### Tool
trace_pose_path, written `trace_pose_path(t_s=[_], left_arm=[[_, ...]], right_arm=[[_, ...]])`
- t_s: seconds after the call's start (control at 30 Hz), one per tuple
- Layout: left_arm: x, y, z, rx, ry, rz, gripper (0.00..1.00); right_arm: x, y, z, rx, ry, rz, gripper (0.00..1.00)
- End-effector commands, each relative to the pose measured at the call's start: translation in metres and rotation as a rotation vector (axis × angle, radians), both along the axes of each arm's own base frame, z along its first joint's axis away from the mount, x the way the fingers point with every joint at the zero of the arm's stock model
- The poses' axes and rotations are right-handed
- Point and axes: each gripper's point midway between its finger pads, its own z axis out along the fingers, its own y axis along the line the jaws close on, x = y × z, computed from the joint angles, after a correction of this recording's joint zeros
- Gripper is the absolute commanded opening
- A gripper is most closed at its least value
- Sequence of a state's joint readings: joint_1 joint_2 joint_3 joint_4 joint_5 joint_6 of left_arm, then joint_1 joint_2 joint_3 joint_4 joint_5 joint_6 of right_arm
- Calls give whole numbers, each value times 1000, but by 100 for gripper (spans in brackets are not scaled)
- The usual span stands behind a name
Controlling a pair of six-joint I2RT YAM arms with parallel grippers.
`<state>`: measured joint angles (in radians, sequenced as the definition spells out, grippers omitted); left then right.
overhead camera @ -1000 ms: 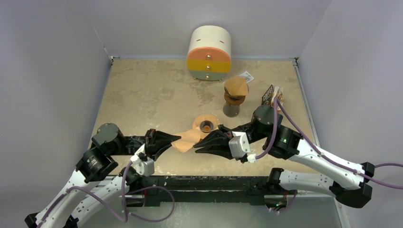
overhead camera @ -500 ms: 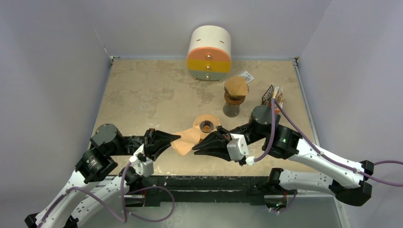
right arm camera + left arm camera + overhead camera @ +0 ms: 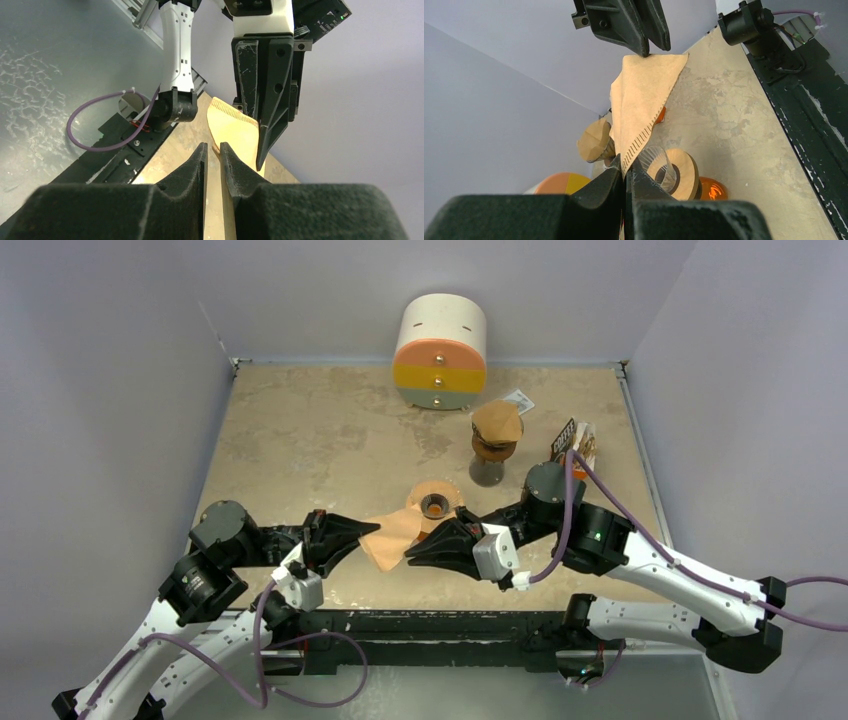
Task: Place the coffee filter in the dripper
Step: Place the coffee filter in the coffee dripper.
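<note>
While the left gripper (image 3: pixel 372 532) is clamped tight on the crimped corner of the filter (image 3: pixel 392 537), the right gripper (image 3: pixel 410 554) meets it from the opposite side. The right jaws stand a narrow slit apart. The filter's far corner sits at their tips, and a thin gap shows beside the paper in the right wrist view.

The filter hangs flat and folded between the two grippers, off the table (image 3: pixel 300 420), at its near edge. Just beyond it is the dripper (image 3: pixel 433 503), a clear cone on a tan ring. In the top view the filter's far edge overlaps the ring, but nothing lies inside the cone.

Farther back and a little right stands a dark stand (image 3: pixel 489 472) topped with brown paper. A packet (image 3: pixel 573 441) leans to the right of it, and a white card (image 3: pixel 518 400) lies behind it. At the back wall sits a round set of drawers (image 3: pixel 440 372), banded orange, yellow and grey.
</note>
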<state>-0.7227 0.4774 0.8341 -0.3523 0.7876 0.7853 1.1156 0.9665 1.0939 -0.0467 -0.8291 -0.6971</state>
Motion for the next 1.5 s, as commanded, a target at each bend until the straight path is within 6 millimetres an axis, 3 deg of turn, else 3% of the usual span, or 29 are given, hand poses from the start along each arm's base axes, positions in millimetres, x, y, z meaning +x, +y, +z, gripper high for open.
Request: trace_pose_path(t_s=[0.0,0.27,0.37,0.57,0.67,0.83,1.03,1.17,1.47], left_arm=[[-1,-1,13,-35,-23,-7,0],[-1,-1,14,-40,-24,-5,0],[-1,0,14,-39,-26,-2,0],[-2,6,16,-43,-47,22,0],[-7,8,20,-57,-48,10,0],[-25,12,27,-85,-29,-48,0],[-58,17,34,-69,3,-179,0],[-76,18,41,-64,10,-270,0],[-73,11,37,-31,38,-301,0]], right_arm=[[-2,-4,14,42,-32,-8,18],[-2,-10,16,59,-29,-28,18],[0,-15,25,96,-4,-63,21],[37,-24,45,101,244,-345,31],[46,-31,35,35,334,-435,32],[52,-38,29,43,304,-480,31],[35,-49,33,131,107,-379,30],[2,-50,30,156,-55,-176,33],[-15,-33,57,184,-102,-16,33]])
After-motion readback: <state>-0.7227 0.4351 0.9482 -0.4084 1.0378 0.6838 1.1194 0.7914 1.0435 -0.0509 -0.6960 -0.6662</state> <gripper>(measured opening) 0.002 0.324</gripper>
